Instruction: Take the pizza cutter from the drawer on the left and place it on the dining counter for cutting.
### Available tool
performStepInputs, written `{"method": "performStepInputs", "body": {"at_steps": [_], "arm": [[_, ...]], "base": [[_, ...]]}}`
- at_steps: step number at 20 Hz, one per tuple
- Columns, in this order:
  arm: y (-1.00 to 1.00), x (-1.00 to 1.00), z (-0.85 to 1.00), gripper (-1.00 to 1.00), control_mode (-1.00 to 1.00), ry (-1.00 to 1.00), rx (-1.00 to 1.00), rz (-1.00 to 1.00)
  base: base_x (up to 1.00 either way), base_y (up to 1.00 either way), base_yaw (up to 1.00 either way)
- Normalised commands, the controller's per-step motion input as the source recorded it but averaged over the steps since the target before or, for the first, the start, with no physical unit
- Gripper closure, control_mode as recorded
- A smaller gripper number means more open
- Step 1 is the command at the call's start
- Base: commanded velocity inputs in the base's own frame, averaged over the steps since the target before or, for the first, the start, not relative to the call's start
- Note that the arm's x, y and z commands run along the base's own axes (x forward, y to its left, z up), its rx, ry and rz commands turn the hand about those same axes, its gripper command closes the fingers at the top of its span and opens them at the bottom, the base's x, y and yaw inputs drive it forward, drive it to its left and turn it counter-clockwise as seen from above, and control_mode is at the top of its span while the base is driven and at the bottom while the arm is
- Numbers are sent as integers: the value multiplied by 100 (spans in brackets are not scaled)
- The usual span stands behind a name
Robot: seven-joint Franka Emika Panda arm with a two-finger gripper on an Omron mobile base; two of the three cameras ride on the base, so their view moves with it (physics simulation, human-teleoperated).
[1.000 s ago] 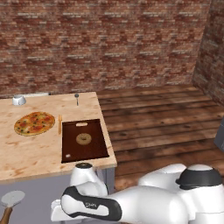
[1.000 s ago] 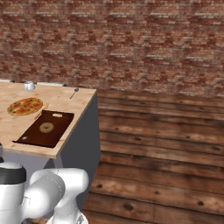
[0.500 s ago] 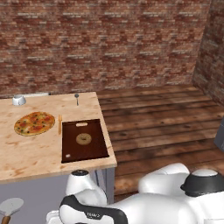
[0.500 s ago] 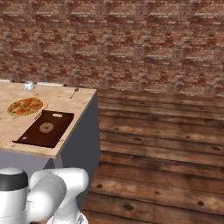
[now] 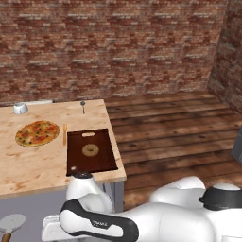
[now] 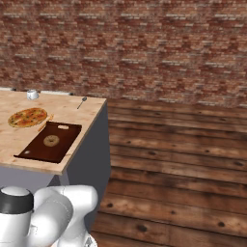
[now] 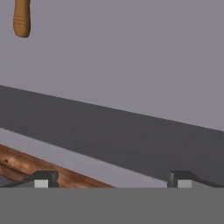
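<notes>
The step in hand is judged to be the approach to the pizza cutter [image 5: 10,225], which lies low at the bottom left of the left base view, below the dining counter [image 5: 28,165], with its grey wheel uppermost and its brown handle running off the lower edge. In the hand view the gripper [image 7: 111,179] is seen with its two fingertips [image 7: 43,179] set wide apart and nothing between them. The rounded end of the brown handle [image 7: 22,19] appears at the upper left of the hand view, well apart from the fingertips and off to one side of the line between them, over a flat grey floor taken to be the inside of the drawer [image 7: 131,65]; a darker grey band, probably the drawer wall, crosses between the handle and the gripper. For a sound grasp, the gripper should be brought across until the handle lies centred between the fingertips, and the jaws should be kept wide until then. The handle, not the wheel, should be taken. Contact with the drawer wall is to be avoided during the descent.
</notes>
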Motion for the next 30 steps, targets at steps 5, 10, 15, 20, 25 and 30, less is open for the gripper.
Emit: {"method": "performStepInputs", "body": {"at_steps": [5,10,15,20,25,30], "arm": [[48,41,9,-100,-100,2,-1,-5],[47,63,0,-100,-100,6,-4,-8],[42,67,-1,-100,-100,8,-5,-5],[57,39,-15,-100,-100,2,-9,0],[57,27,-20,-100,-100,0,-11,0],[0,6,-21,-100,-100,2,-10,1]], "base": [[0,0,0],[0,0,0],[0,0,0],[0,0,0],[0,0,0],[0,0,0]]}}
